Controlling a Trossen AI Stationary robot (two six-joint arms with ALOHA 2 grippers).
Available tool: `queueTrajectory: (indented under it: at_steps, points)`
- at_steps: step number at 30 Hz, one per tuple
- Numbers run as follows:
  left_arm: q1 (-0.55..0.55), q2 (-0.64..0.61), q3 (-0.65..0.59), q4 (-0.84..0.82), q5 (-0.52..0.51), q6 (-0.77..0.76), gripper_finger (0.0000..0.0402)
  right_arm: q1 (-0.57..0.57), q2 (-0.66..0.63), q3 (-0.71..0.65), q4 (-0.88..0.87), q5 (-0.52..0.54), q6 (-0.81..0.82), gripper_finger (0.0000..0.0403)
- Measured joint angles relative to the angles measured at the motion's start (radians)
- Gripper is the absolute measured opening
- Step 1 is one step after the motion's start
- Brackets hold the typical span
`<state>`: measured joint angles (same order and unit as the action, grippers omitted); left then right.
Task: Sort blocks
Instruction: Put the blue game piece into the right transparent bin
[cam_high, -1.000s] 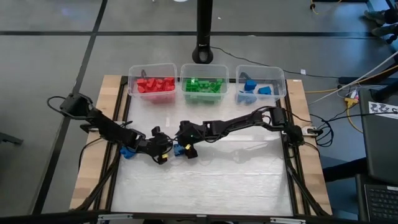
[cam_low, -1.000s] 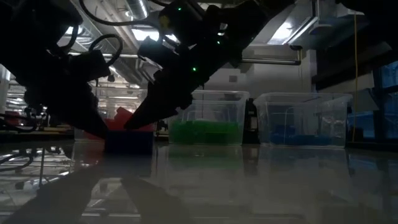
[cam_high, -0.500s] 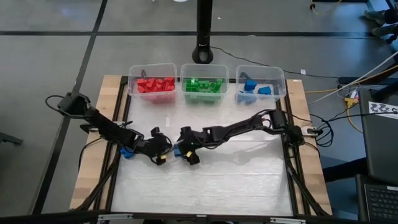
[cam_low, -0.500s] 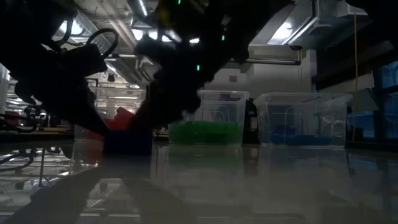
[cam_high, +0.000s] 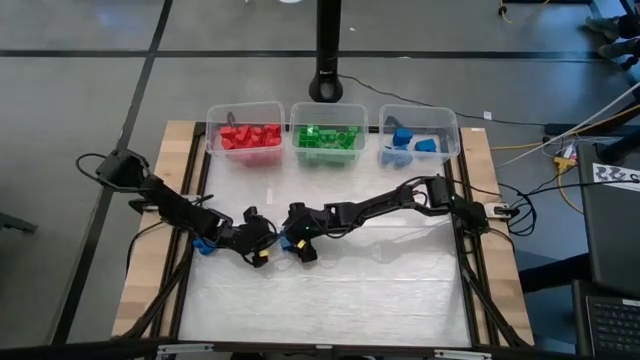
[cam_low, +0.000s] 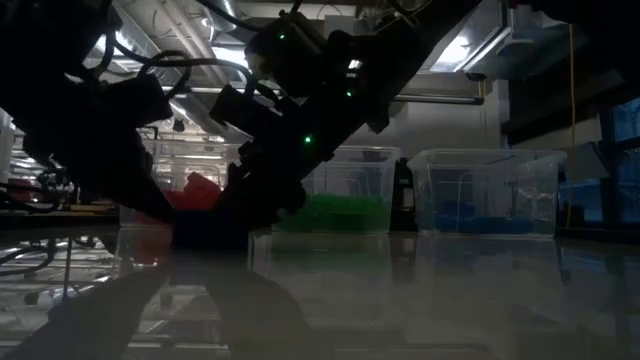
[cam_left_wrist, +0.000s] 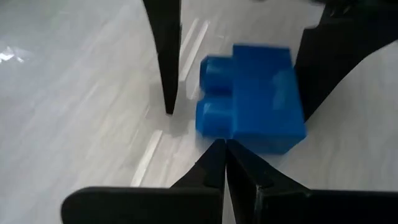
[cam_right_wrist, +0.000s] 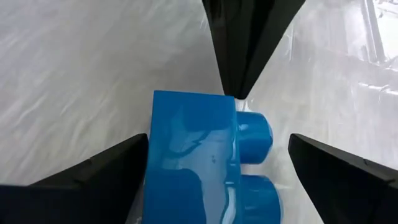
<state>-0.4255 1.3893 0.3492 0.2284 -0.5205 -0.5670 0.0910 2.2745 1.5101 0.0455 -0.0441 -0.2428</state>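
A blue block lies on its side on the white table top, left of the middle, its studs pointing sideways. My right gripper is open and low over the block. One finger stands apart from the studded side. The other finger is close by the flat side. My left gripper is shut, and its tips point at the block from the table's left. My left gripper's shut fingertips are at the block's short end, by the corner next to the studs. They slant down at it. The block rests on the table. My right gripper: I cannot tell whether the finger by the flat side touches the block.
Three clear bins stand along the far edge. One holds red blocks, one green and one blue. A second blue block lies under my left arm near the table's left edge. The near half of the table is free.
My right gripper has come down and a little toward the table's left, and its open fingers now stand on either side of the blue block. The block has stayed where it was.
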Motion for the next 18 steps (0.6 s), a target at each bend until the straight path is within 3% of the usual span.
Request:
queueTrajectory:
  at_steps: [18]
  points:
    - [0.001, 0.079, 0.000, 0.069, 0.000, 0.014, 0.0004, 0.001, 0.000, 0.004, -0.049, 0.023, 0.015, 0.0379]
